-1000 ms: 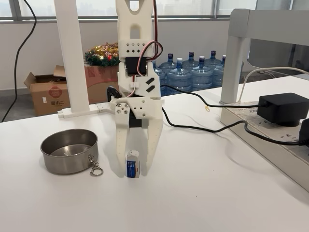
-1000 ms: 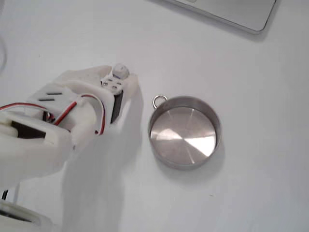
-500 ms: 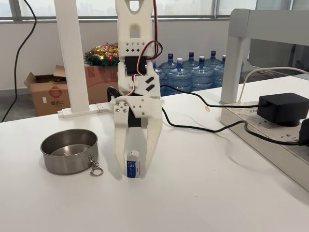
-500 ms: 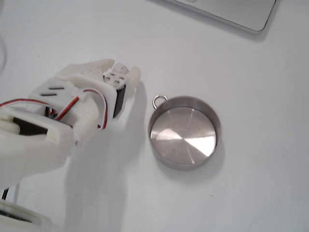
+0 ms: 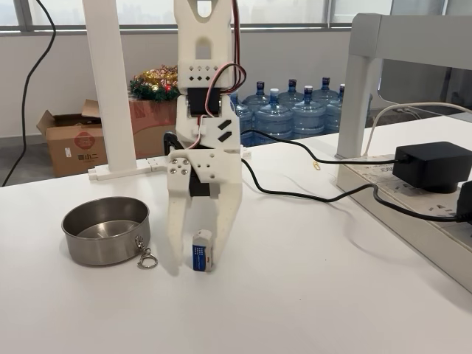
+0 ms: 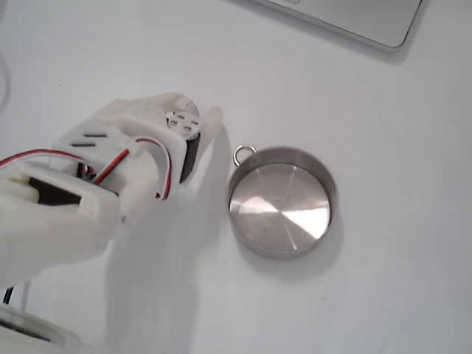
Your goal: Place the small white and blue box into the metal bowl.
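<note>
The small white and blue box [image 5: 201, 251] stands upright on the white table, blue face toward the camera in a fixed view. My white gripper [image 5: 197, 264] slants down and straddles it, open, fingertips near the tabletop. In that view the right finger is close against the box and a small gap shows on the left. The metal bowl [image 5: 107, 230] sits to the left, its ring clip [image 5: 147, 259] beside the finger on that side. In another fixed view from above, the bowl [image 6: 280, 200] lies right of the arm's wrist [image 6: 110, 173], which hides the box.
A black cable [image 5: 310, 195] runs behind the arm to a black adapter [image 5: 431, 164] on a white power strip at the right. A white post [image 5: 110, 88] stands at the back left. A grey device corner [image 6: 354, 18] lies at the far table edge.
The gripper has shifted a little toward the bowl, while the box has stayed in place on the table. The jaws remain apart around it.
</note>
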{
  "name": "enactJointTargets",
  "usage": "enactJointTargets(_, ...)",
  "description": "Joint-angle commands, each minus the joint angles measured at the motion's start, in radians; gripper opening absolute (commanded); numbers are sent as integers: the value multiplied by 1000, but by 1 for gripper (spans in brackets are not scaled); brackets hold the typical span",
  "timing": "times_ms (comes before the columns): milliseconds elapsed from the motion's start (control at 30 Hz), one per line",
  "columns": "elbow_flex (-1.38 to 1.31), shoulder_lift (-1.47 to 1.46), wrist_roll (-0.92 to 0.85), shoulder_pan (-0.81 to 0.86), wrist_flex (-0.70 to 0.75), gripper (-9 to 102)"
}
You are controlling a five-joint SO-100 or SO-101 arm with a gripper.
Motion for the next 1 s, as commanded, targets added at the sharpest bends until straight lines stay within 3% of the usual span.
enactJointTargets(0,-20,0,-6,8,-17,11)
enactJointTargets(267,-12,8,-6,15,-17,8)
enactJointTargets(467,-9,11,-6,25,-17,-1)
enactJointTargets(967,-5,52,-2,29,-3,-2)
